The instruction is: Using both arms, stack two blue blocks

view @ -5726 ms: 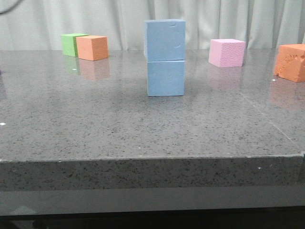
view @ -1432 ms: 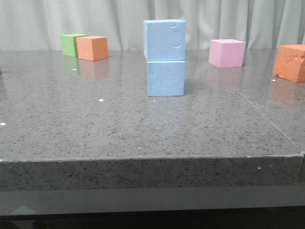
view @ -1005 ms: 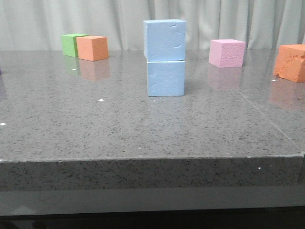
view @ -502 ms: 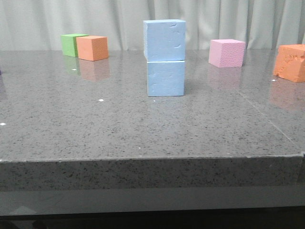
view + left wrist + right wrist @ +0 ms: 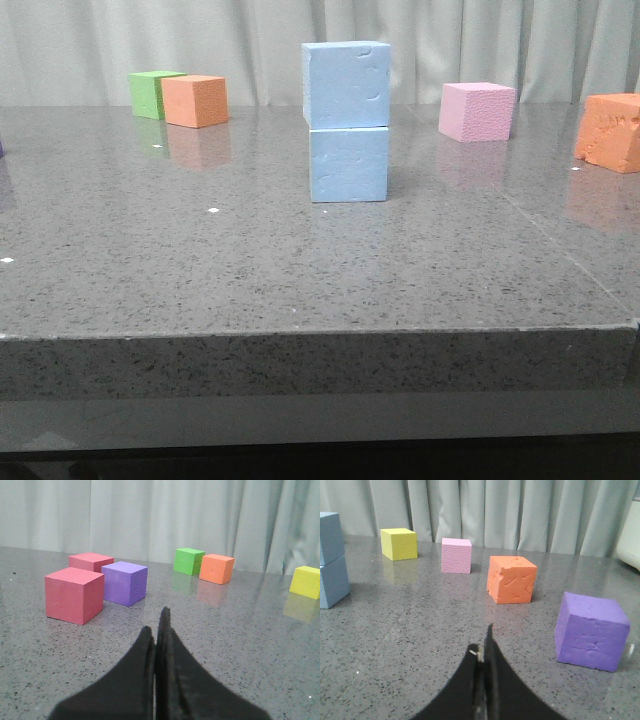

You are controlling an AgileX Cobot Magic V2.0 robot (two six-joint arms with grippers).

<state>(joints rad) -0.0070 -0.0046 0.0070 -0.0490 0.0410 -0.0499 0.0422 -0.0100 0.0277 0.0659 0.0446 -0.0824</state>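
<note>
Stack's up: upper blue block (image 5: pixel 346 84) sits squarely on lower blue block (image 5: pixel 348 164), centre frame. Left gripper (image 5: pixel 156 630) and right gripper (image 5: pixel 484 652) both pinched together, empty. Looks finished.

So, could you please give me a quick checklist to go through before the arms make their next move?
1. Upper blue block sits on lower blue block: ok.
2. Stack edges aligned: roughly ok; the upper one overhangs slightly toward the robot's left.
3. Left pincer shut and holding nothing: ok.
4. Right pincer shut and holding nothing: ok.
5. Both arms away from the stack: ok, neither shows in the front view.
6. Pink cube apart from the stack: ok.
</note>
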